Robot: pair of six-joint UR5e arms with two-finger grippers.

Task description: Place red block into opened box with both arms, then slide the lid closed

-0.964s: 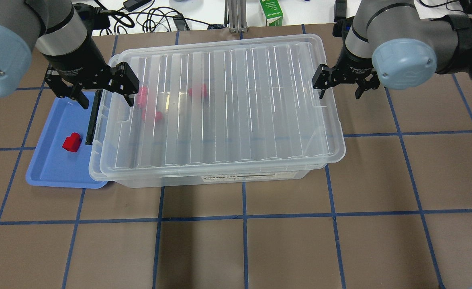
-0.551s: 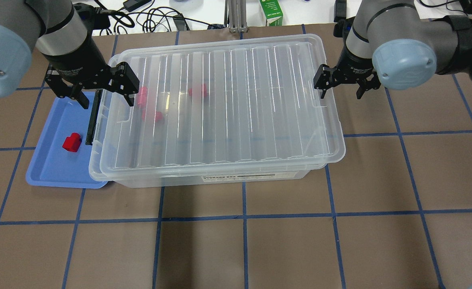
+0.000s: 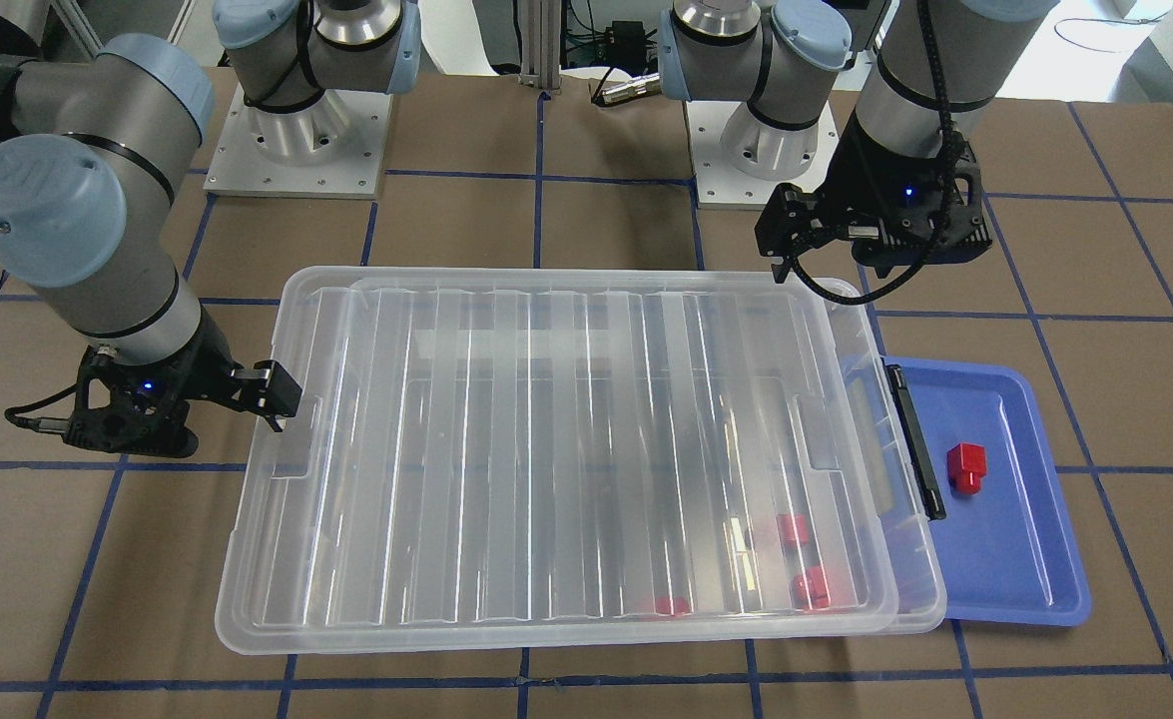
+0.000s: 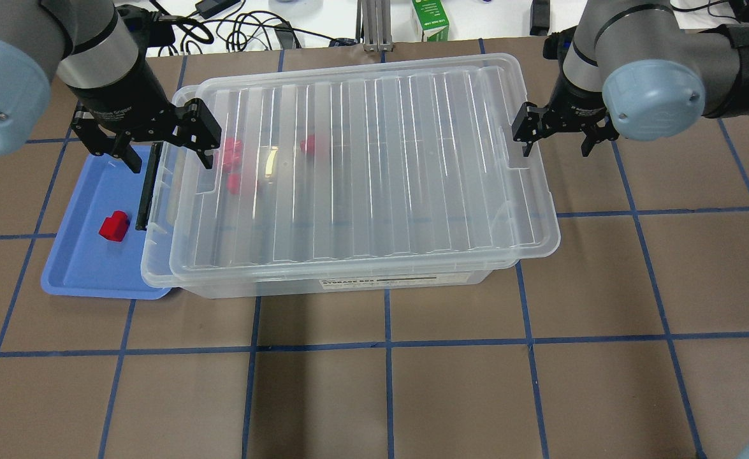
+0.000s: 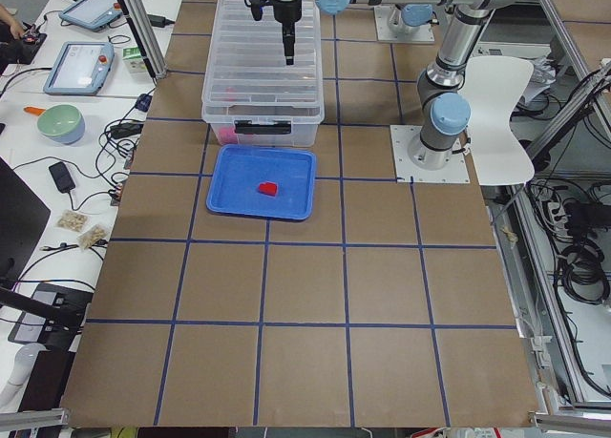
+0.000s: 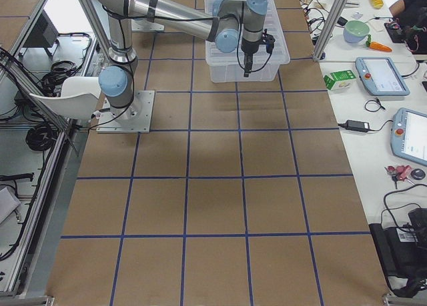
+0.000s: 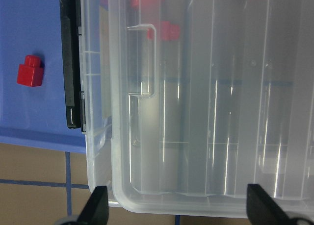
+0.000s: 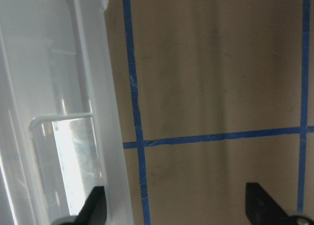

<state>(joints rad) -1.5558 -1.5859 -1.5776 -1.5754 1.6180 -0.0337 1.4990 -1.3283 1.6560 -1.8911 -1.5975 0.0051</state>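
Note:
The clear ribbed lid [image 4: 374,159] lies on the box [image 4: 349,285], shifted right. It overhangs the right end and leaves a strip by the black latch [image 4: 146,188] uncovered. Three red blocks [image 4: 231,152] show blurred through the lid at the box's left end. Another red block [image 4: 114,226] sits in the blue tray [image 4: 87,271]. My left gripper [image 4: 170,159] is open, well above the box's left end. My right gripper [image 4: 556,152] is open, with one finger at the lid's right notch and the other over the table.
The blue tray [image 3: 1005,569] lies tucked under the box's latch end. A green carton [image 4: 430,19] and cables lie beyond the table's far edge. Blue tape lines grid the brown tabletop.
The lid has slid a little to the right over the box, and my right gripper has moved right with it. The left gripper has stayed put.

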